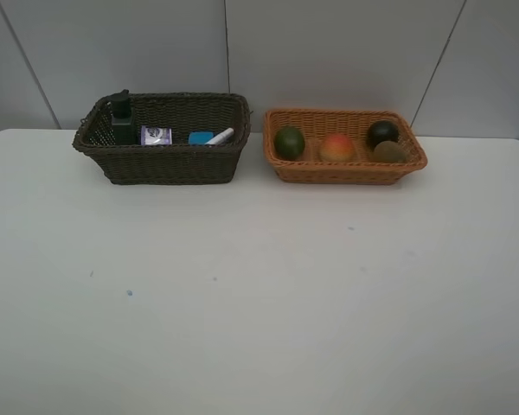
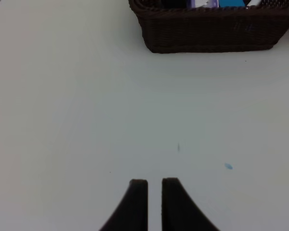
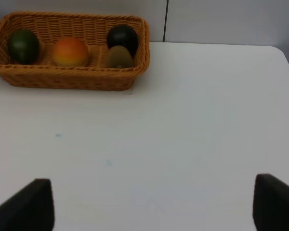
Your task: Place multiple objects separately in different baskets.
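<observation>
Two baskets sit side by side on my white table. My dark basket holds bottle, jar, eraser, marker; tan basket holds lime, peach, mangosteen, probably kiwi. Left gripper pinched closed, empty; right gripper spread wide, empty.

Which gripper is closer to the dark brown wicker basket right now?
Left. The left gripper, shut and empty, faces the dark brown wicker basket across bare table. The right gripper, open, faces the orange-tan wicker basket instead.
</observation>
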Action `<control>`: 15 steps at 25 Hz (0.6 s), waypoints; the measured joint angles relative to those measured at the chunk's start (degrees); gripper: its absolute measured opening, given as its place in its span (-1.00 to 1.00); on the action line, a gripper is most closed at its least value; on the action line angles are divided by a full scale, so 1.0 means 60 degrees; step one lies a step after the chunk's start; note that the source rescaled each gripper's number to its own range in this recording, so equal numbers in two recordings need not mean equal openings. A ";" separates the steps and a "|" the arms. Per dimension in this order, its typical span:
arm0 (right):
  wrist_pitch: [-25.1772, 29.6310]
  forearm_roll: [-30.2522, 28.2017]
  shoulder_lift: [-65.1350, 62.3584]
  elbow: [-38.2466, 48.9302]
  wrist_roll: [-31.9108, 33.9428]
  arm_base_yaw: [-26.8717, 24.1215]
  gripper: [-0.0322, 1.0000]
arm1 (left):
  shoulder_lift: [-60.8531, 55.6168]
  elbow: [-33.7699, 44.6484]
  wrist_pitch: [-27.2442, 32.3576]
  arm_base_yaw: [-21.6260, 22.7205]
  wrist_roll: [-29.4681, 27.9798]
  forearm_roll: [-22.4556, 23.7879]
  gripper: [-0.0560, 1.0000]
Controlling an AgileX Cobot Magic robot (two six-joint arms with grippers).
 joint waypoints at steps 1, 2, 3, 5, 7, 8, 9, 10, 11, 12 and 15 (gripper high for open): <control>0.0000 0.0000 0.0000 0.0000 0.0000 0.0000 1.00 | 0.0000 0.0000 0.0000 0.0000 0.0000 0.0000 -0.89; 0.0000 0.0000 0.0000 0.0000 0.0000 0.0000 1.00 | 0.0000 0.0000 0.0000 0.0000 0.0000 0.0000 -0.89; 0.0000 0.0000 0.0000 0.0000 0.0000 0.0000 1.00 | 0.0000 0.0000 0.0000 -0.0007 0.0000 0.0000 -0.89; 0.0000 0.0000 0.0000 0.0000 0.0000 0.0000 1.00 | 0.0000 0.0000 0.0000 -0.0007 0.0000 0.0000 -0.89; 0.0000 0.0000 0.0000 0.0000 0.0000 0.0000 1.00 | 0.0000 0.0000 0.0000 -0.0007 0.0000 0.0000 -0.89; 0.0000 0.0000 0.0000 0.0000 0.0000 0.0000 1.00 | 0.0000 0.0000 0.0000 -0.0007 0.0000 0.0000 -0.89; 0.0000 0.0000 0.0000 0.0000 0.0000 0.0000 1.00 | 0.0000 0.0000 0.0000 -0.0007 0.0000 0.0000 -0.89; 0.0000 0.0000 0.0000 0.0000 0.0000 0.0000 1.00 | 0.0000 0.0000 0.0000 -0.0007 0.0000 0.0000 -0.89; 0.0000 0.0000 0.0000 0.0000 0.0000 0.0000 1.00 | 0.0000 0.0000 0.0000 -0.0007 -0.0010 0.0000 -0.89; 0.0000 0.0000 0.0000 0.0000 0.0000 0.0000 1.00 | 0.0000 0.0000 0.0000 -0.0007 -0.0010 0.0000 -0.89; 0.0000 0.0000 0.0000 0.0000 0.0000 0.0000 1.00 | 0.0000 0.0000 0.0000 -0.0007 -0.0010 0.0000 -0.89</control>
